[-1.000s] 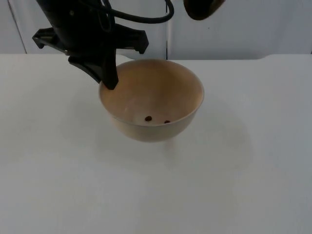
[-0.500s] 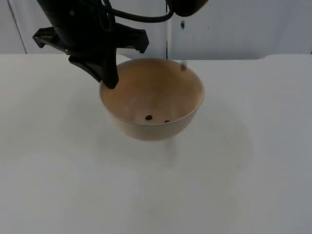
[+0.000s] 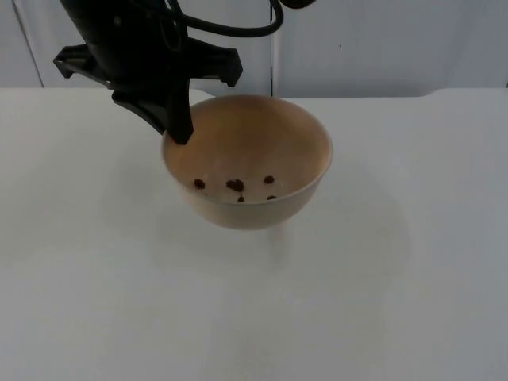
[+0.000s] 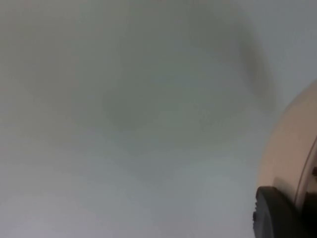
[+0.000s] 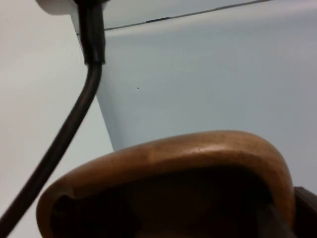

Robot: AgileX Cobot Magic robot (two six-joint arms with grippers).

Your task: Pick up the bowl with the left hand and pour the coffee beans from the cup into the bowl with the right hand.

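A tan bowl [image 3: 254, 131] hangs above the white table, its shadow on the table below it. My left gripper [image 3: 178, 131] is shut on the bowl's left rim; in the left wrist view one fingertip [image 4: 277, 213] presses against the bowl's outer wall [image 4: 290, 148]. Several dark coffee beans [image 3: 235, 185] lie on the bowl's bottom. A sliver of the brown wooden cup [image 3: 298, 3] shows above the bowl's far rim. In the right wrist view the cup [image 5: 198, 153] is tipped over, close to the camera, and my right gripper is shut on it, with one fingertip [image 5: 307, 213] beside it.
The white table [image 3: 413, 302] stretches all around the bowl. The grey partition wall [image 3: 397, 48] closes off the back.
The cup has moved left and up, almost out of the top view. More beans have dropped into the bowl, from two to several. The left gripper and the bowl have stayed still.
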